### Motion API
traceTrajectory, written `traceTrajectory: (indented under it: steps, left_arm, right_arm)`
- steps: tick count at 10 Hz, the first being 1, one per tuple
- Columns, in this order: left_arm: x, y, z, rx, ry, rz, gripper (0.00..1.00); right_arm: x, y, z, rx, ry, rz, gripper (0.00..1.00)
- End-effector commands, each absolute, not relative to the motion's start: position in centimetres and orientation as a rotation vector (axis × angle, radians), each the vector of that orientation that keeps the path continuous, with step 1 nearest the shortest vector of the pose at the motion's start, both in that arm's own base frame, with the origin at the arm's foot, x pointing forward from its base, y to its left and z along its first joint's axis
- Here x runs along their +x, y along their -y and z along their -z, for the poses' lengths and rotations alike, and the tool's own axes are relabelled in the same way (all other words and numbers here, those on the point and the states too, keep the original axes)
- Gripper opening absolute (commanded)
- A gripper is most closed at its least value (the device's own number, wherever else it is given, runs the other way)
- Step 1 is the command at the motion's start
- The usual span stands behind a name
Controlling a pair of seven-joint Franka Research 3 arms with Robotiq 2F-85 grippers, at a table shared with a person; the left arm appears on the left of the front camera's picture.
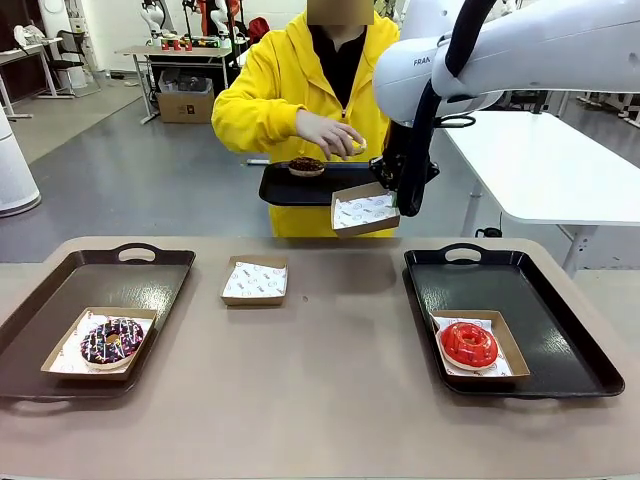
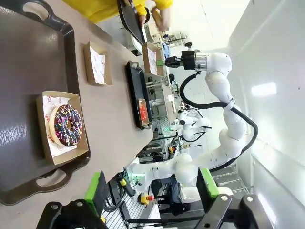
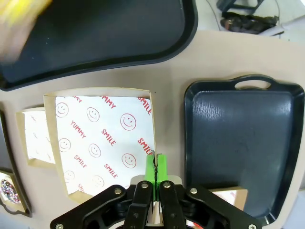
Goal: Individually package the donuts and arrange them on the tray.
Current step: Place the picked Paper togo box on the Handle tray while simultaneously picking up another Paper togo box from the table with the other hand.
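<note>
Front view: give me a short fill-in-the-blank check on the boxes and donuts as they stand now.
The donut boxed on the right tray is glossy ____. The sprinkled chocolate donut sits boxed on the tray on the robot's ____. The right gripper is ____ on the rim of the lifted box. The box lying on the table between the trays holds ____ donuts.
Missing words: red; left; shut; no.

Right end effector (image 1: pixel 398 203) raised, fingers pinched on a box (image 1: pixel 363 211) rim; left end effector (image 2: pixel 152 188) spread wide.
</note>
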State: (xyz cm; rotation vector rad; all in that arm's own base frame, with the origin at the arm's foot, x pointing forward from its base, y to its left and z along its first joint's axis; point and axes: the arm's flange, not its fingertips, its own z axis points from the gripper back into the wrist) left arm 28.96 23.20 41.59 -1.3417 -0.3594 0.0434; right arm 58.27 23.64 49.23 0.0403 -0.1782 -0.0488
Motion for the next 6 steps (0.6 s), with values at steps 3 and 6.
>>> traceTrajectory:
  steps: [3,6]
  left_arm:
    - [28.55,-23.09,-41.57,-1.343,0.375,-0.021,0.99]
    - [28.55,-23.09,-41.57,-1.343,0.375,-0.021,0.99]
  right_arm:
    - [58.15,-23.51,-49.45,0.041,0.182,0.051,0.00]
    - [58.15,-23.51,-49.45,0.041,0.182,0.051,0.00]
